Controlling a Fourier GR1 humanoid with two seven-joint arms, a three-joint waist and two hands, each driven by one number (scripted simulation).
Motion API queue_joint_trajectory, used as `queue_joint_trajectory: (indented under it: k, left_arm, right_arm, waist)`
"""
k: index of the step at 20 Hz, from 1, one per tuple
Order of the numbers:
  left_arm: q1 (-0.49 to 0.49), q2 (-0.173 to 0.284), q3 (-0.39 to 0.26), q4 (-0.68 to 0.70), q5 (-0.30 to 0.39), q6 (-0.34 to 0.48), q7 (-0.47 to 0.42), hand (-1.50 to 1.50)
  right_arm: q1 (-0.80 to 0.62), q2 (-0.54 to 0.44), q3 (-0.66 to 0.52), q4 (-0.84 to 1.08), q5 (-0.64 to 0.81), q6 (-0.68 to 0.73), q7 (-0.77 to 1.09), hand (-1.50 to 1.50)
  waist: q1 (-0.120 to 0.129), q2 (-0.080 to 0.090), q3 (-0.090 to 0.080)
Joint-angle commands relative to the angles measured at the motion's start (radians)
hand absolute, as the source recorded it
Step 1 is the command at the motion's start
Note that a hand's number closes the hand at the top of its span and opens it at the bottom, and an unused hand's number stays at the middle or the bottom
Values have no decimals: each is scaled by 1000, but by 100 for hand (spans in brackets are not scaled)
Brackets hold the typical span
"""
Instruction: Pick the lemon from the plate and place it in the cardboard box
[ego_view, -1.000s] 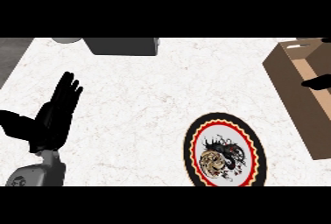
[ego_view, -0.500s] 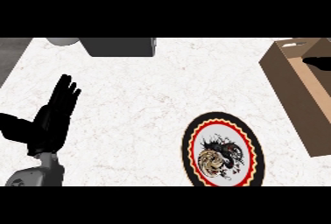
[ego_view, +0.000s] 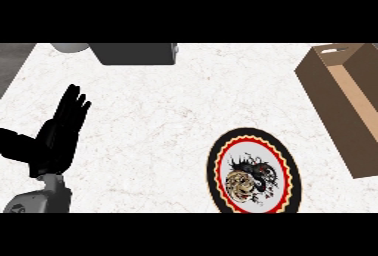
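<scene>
While left hand (ego_view: 59, 132) rests open, plate (ego_view: 255, 172) and cardboard box (ego_view: 347, 107) sit on white marble counter (ego_view: 162, 115)

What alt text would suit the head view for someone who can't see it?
A patterned plate with no lemon on it lies on a white counter beside an open cardboard box at right. The left hand rests open at left, fingers up.

Brown cardboard box (ego_view: 347, 105): right side cut off by the frame edge, so its inside shows only in part. Round plate w/ red-black rim and dragon print (ego_view: 253, 172), left of and below the box: bottom rim clipped. Dark grey block (ego_view: 136, 52) and pale round object (ego_view: 70, 47), far left of the box: tops cut off, can't tell what they are.
</scene>
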Motion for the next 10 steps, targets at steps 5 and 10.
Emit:
queue_joint_trajectory:
  k: [5,10]
  left_arm:
    - [70,-11,-5,-16,-4,-19,-64,0]
    - [6,13,19,-22,10,-14,-4,0]
  right_arm:
    - [130,-84,-87,60,-169,67,-145,-150]
    - [206,-109,-70,100,-229,104,-221,-150]
  waist:
    - [6,2,0]
    - [5,2,0]
